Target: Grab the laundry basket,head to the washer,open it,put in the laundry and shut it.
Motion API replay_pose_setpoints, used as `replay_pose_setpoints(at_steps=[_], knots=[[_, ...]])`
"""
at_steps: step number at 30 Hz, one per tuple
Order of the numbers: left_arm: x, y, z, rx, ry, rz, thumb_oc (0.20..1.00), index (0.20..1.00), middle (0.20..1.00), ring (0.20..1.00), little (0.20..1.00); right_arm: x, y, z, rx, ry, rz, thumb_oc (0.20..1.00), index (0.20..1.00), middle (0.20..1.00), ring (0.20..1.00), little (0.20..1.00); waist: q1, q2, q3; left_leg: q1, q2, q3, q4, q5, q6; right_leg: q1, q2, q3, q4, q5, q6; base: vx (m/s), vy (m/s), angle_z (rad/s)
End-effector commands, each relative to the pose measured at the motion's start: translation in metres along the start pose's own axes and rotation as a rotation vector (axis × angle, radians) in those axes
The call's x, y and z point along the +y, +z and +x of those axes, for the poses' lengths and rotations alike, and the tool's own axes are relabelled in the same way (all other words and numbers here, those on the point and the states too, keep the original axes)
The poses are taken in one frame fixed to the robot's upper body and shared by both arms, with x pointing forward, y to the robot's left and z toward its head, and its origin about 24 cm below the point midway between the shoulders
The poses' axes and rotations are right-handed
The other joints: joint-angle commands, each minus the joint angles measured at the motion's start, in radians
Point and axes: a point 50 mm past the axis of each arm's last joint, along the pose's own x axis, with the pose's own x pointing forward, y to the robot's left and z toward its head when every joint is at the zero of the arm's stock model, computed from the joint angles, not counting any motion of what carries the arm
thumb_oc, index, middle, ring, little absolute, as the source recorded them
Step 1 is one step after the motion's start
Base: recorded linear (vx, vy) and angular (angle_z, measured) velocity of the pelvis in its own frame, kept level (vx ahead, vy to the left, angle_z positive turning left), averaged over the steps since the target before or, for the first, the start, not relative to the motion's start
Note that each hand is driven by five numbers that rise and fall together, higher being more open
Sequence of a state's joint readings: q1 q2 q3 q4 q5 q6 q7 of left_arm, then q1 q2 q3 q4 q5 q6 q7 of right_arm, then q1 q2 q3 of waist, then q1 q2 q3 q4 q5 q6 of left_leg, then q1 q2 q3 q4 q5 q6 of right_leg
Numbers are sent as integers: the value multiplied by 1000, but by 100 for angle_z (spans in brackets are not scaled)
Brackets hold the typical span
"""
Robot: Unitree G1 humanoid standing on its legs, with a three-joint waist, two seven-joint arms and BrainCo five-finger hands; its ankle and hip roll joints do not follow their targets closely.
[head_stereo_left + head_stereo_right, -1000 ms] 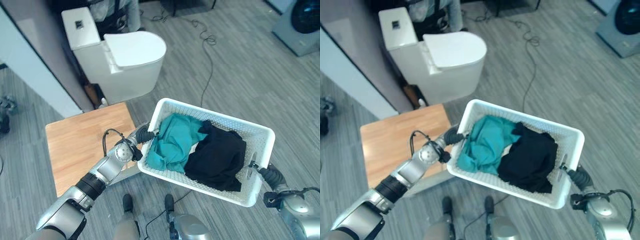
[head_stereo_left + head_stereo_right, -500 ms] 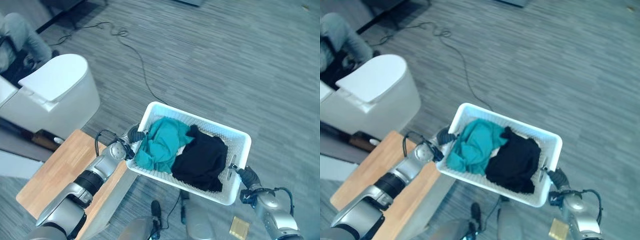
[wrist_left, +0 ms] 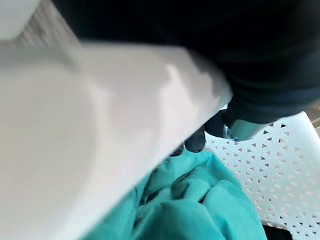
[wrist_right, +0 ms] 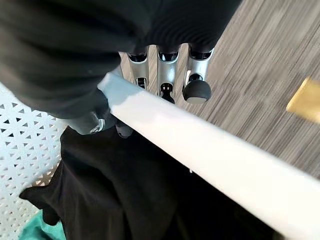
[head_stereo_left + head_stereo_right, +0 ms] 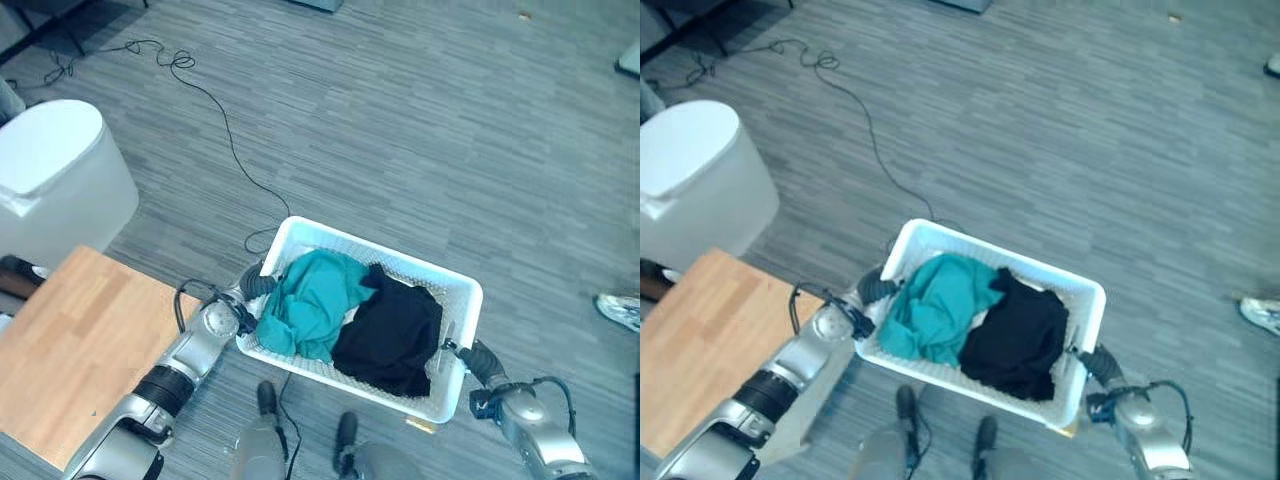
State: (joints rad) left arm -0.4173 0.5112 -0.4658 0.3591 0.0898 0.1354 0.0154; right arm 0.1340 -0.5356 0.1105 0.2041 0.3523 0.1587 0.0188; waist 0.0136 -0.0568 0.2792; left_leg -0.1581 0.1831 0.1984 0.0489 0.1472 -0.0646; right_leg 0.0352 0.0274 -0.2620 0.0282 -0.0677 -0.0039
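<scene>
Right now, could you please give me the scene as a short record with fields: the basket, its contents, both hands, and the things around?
basket: white perforated plastic laundry basket, carried above the grey floor
contents: teal cloth on the robot's left side, black cloth on its right side
left hand: left hand grips the basket's rim
right hand: right hand grips the opposite rim
nearby: wooden table, white toilet
</scene>
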Motion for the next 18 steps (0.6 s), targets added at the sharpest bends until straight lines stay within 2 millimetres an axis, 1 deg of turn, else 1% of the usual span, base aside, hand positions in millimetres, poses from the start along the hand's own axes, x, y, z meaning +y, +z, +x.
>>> replay_pose_setpoints(at_steps=[1, 2, 3, 4, 5, 6, 7, 8, 9, 10, 11, 12, 13, 14, 15, 16, 17, 18], knots=[[39, 43, 17, -163, 145, 39, 200, 200, 200, 200, 200, -23, 42, -9, -212, -22, 6, 200, 200, 200, 200, 200, -4, -14, -18, 3, 47, -28, 196, -148, -3, 0, -61, 24, 43, -55, 60, 2, -196, -5], [39, 45, 19, -162, 149, 35, 200, 200, 200, 200, 200, -25, 43, -9, -212, -28, 3, 200, 200, 200, 200, 200, 4, -14, -8, -26, 20, -54, 230, -160, 3, 2, -59, 23, 45, -62, 54, -7, -153, 2], [43, 43, 19, -155, 165, 36, 200, 200, 200, 200, 200, -25, 44, -9, -214, -23, 1, 200, 200, 200, 200, 200, 18, -15, -4, -57, -42, -101, 234, -168, 12, -2, -53, 34, 50, -63, 49, 78, -202, 11], [47, 41, 18, -144, 180, 33, 200, 200, 200, 200, 200, -23, 48, -8, -222, -4, 3, 200, 200, 200, 200, 200, 50, -9, 5, -99, -162, -197, 197, -174, 21, 11, -25, 58, 59, -73, 47, 198, -235, -13], [47, 37, 18, -126, 183, 35, 200, 200, 200, 200, 200, -19, 51, -4, -230, 6, 5, 200, 200, 200, 200, 200, 68, 1, 0, -146, -200, -212, 140, -105, 24, 24, 5, 66, 60, -86, 39, 197, -188, -37], [47, 36, 18, -126, 184, 35, 200, 200, 200, 200, 200, -19, 51, -4, -231, 7, 5, 200, 200, 200, 200, 200, 68, -2, -1, -145, -201, -210, 135, -102, 24, 21, 3, 67, 62, -88, 39, 188, -117, -48], [50, 33, 18, -113, 193, 32, 200, 200, 200, 200, 200, -16, 54, 0, -238, 14, 7, 200, 200, 200, 200, 200, 85, -1, -2, -174, -219, -215, 111, -80, 25, 26, 18, 80, 68, -100, 33, 268, -85, -41], [54, 28, 16, -98, 207, 38, 200, 200, 200, 200, 200, -6, 60, 6, -253, 49, 21, 200, 200, 200, 200, 200, 112, 3, -8, -188, -242, -243, 52, -57, 32, 44, 51, 108, 83, -125, 21, 269, -84, -52], [55, 28, 16, -97, 208, 39, 200, 200, 200, 200, 200, -6, 60, 6, -253, 51, 21, 200, 200, 200, 200, 200, 114, 0, -7, -182, -242, -239, 46, -55, 33, 45, 48, 111, 86, -127, 21, 318, -76, -57], [55, 25, 14, -86, 209, 38, 200, 200, 200, 200, 200, -2, 62, 9, -258, 66, 22, 200, 200, 200, 200, 200, 124, -1, -9, -190, -249, -243, 24, -41, 36, 59, 61, 124, 92, -138, 19, 247, -32, -57], [56, 20, 13, -73, 211, 34, 200, 200, 200, 200, 200, 4, 66, 12, -265, 83, 24, 200, 200, 200, 200, 200, 135, -8, -9, -197, -252, -232, 8, -25, 38, 75, 68, 145, 98, -151, 16, 366, -33, -63], [56, 17, 12, -64, 212, 31, 200, 200, 200, 200, 200, 8, 68, 14, -271, 96, 23, 200, 200, 200, 200, 200, 140, -9, -11, -208, -249, -215, -1, -16, 39, 91, 73, 156, 98, -161, 16, 535, 10, -88], [56, 10, 9, -44, 219, 20, 200, 200, 200, 200, 200, 16, 76, 18, -290, 122, 20, 200, 200, 200, 200, 200, 155, -17, -14, -233, -239, -162, -7, -10, 42, 134, 75, 188, 91, -183, 19, 416, 20, -82], [57, 10, 9, -43, 220, 20, 200, 200, 200, 200, 200, 16, 76, 18, -290, 123, 20, 200, 200, 200, 200, 200, 158, -20, -13, -232, -239, -157, -7, -12, 42, 136, 72, 192, 90, -183, 19, 460, 46, -55], [58, 7, 7, -37, 228, 15, 200, 200, 200, 200, 200, 20, 79, 20, -297, 133, 17, 200, 200, 200, 200, 200, 169, -25, -15, -241, -232, -120, -1, -14, 46, 158, 70, 207, 84, -188, 22, 605, 99, -43], [65, -3, -1, -14, 254, 6, 200, 200, 200, 200, 200, 28, 83, 22, -304, 163, 20, 200, 200, 200, 200, 200, 190, -31, -36, -247, -212, -72, 16, -15, 64, 208, 68, 233, 81, -206, 32, 860, 136, -56], [65, -6, -5, -12, 257, 9, 200, 200, 200, 200, 200, 33, 81, 21, -303, 174, 34, 200, 200, 200, 200, 200, 197, -52, -48, -233, -214, -58, 38, -4, 80, 226, 46, 240, 92, -197, 41, 686, 111, -51], [65, -6, -5, -11, 256, 10, 200, 200, 200, 200, 200, 33, 81, 21, -303, 175, 34, 200, 200, 200, 200, 200, 199, -51, -51, -235, -210, -57, 37, -1, 79, 223, 49, 243, 90, -194, 40, 480, 78, -48]])
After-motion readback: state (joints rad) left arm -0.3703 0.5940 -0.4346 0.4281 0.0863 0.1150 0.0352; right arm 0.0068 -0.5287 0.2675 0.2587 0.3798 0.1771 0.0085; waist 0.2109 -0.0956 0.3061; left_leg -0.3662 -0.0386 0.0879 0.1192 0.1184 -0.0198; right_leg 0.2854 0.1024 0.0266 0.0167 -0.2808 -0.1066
